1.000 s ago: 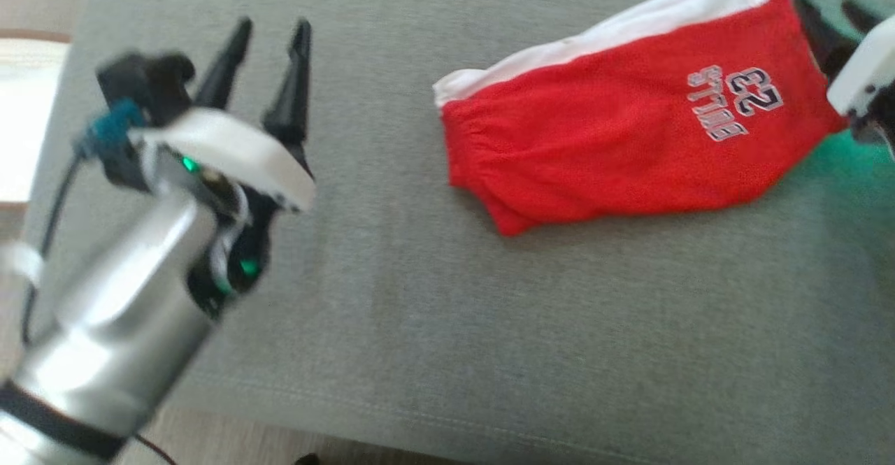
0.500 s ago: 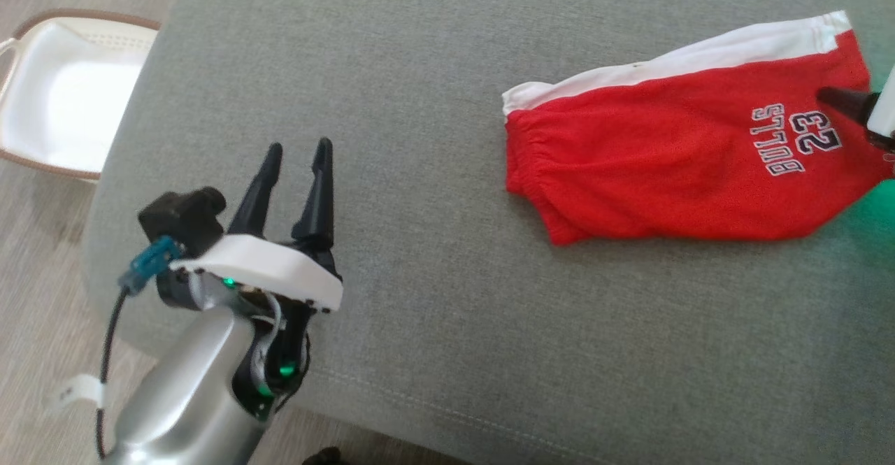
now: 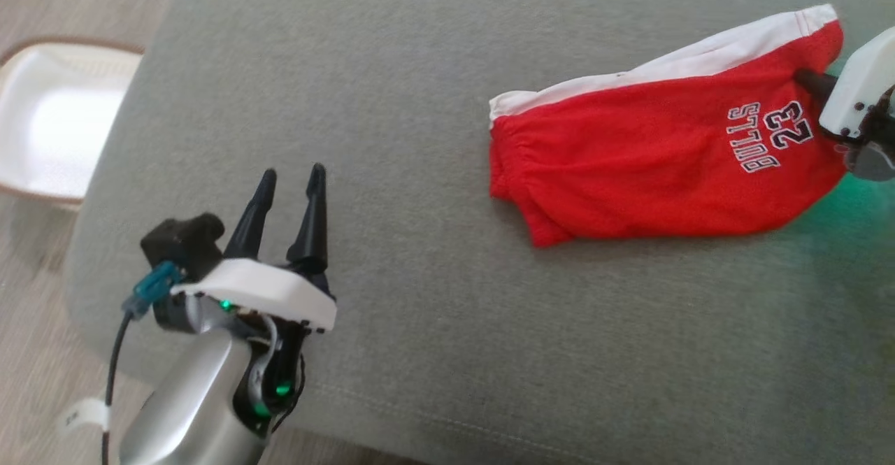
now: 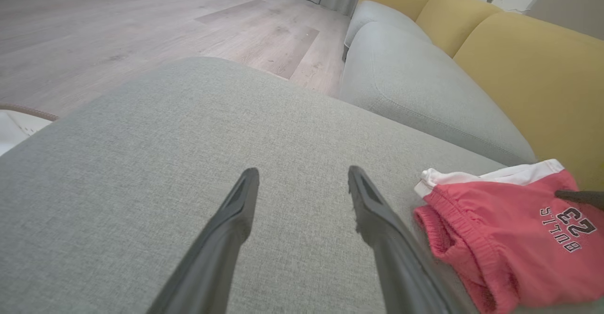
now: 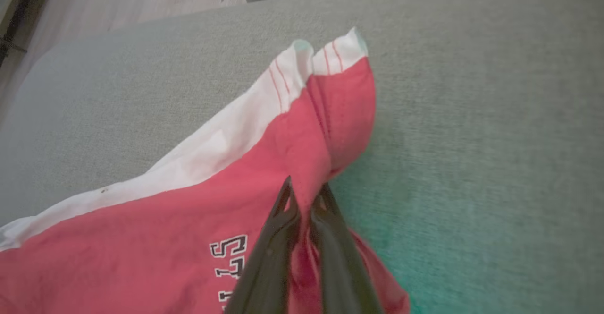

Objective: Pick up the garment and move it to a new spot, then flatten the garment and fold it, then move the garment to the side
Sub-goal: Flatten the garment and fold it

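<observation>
Left pincer (image 3: 290, 173) at the head view's lower left, two dark fingers spread wide and pointing up-frame, silver forearm (image 3: 189, 402) slanting behind it, right pincer (image 5: 306, 186) at far right, fingers pressed together, pinching the garment (image 5: 141, 238)

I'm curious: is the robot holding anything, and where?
The right end effector pinches the shorts at a red fold near the hem. The left end effector holds nothing.
</observation>
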`<state>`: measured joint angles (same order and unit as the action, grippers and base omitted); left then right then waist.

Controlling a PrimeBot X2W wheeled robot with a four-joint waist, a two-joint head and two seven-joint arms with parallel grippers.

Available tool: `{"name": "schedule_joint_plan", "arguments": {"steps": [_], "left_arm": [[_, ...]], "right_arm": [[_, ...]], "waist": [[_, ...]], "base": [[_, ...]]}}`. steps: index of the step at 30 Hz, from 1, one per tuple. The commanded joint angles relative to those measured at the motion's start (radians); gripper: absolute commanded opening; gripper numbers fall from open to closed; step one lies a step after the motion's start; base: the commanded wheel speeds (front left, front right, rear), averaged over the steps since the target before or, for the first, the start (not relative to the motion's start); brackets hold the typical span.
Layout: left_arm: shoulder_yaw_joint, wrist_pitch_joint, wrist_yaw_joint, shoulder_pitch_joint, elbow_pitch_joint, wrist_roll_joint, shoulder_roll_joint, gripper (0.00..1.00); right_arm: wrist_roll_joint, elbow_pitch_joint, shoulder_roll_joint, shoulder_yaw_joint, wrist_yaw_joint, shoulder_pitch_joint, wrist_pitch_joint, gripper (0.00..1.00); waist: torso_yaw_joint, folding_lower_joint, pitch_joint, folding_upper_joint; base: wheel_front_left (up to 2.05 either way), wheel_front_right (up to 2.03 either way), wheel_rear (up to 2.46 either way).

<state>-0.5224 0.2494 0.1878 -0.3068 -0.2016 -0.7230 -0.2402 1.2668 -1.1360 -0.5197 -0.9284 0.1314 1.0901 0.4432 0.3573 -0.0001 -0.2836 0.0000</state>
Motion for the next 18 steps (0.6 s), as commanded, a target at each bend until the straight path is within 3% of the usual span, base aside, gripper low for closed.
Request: {"name": "schedule_joint_plan", "arguments": {"steps": [1, 12, 18], "left_arm": [[0.054, 0.012, -0.001, -0.013, 0.021, 0.011, -0.018, 1.00], [0.093, 0.012, 0.032, 0.053, 0.054, 0.116, -0.043, 1.00], [0.098, 0.012, 0.036, 0.091, 0.057, 0.136, -0.037, 1.00]], "right_arm": [[0.006, 0.021, -0.011, 0.002, -0.001, -0.032, -0.020, 0.00], [0.063, 0.115, -0.048, 0.029, -0.001, -0.171, -0.138, 0.00], [0.097, 0.111, -0.063, 0.045, -0.001, -0.214, -0.131, 0.00]], "waist": [[-0.034, 0.0001, 0.026, 0.0000], [-0.168, 0.0001, 0.101, 0.0000], [-0.198, 0.0001, 0.122, 0.0000]], "base": [[0.00, 0.00, 0.00], [0.00, 0.00, 0.00], [0.00, 0.00, 0.00]]}}
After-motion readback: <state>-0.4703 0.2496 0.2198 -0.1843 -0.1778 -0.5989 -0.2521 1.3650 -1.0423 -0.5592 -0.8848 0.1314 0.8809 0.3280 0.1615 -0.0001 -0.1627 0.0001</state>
